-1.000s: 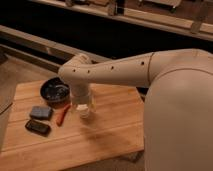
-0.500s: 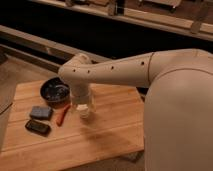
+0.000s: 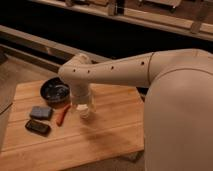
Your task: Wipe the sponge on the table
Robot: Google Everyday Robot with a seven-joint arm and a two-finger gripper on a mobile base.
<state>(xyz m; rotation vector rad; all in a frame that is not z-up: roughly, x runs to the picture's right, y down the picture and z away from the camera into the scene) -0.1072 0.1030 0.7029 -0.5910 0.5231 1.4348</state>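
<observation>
The blue-grey sponge [image 3: 41,112] lies on the light wooden table [image 3: 105,130] near its left side. My gripper [image 3: 84,111] hangs from the bent white arm above the middle of the table, to the right of the sponge and apart from it. An orange stick [image 3: 62,115] lies between the gripper and the sponge. Nothing shows in the gripper.
A dark round bowl [image 3: 55,90] sits at the back left of the table. A flat black block [image 3: 38,127] lies in front of the sponge. My large white arm and body [image 3: 175,100] cover the right side. Dark shelving runs behind the table.
</observation>
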